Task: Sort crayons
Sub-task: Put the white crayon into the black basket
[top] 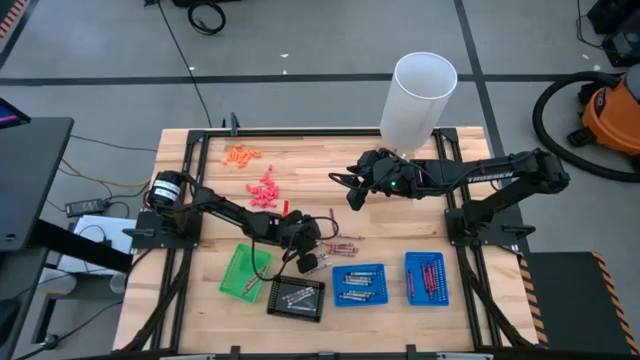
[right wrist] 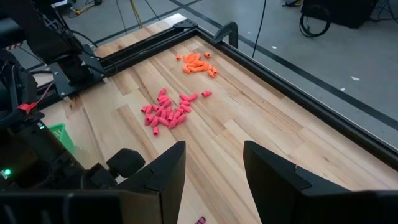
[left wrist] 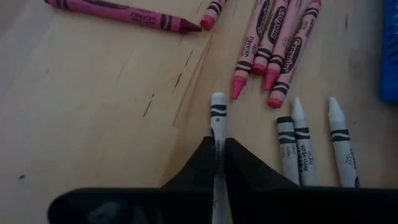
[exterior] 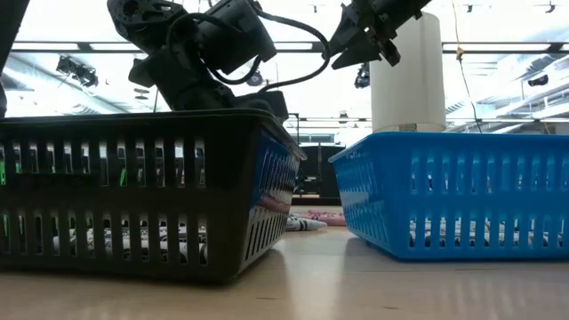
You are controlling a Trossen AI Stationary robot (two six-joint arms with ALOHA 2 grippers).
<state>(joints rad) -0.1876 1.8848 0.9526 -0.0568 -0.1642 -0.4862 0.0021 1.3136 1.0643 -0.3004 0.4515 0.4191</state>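
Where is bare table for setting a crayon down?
Bare wood lies between the pink chunky bits and the right gripper, and right of the far blue tray. It is crowded around the left gripper, shut on a grey-white crayon, with loose crayons beside it.

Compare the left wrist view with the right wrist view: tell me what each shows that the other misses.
Only the left wrist view shows the left gripper shut on a white crayon, with more white crayons and pink crayons lying loose beside it. Only the right wrist view shows the open right gripper, the pink bits, the orange bits and a green tray. Both show the wooden table.
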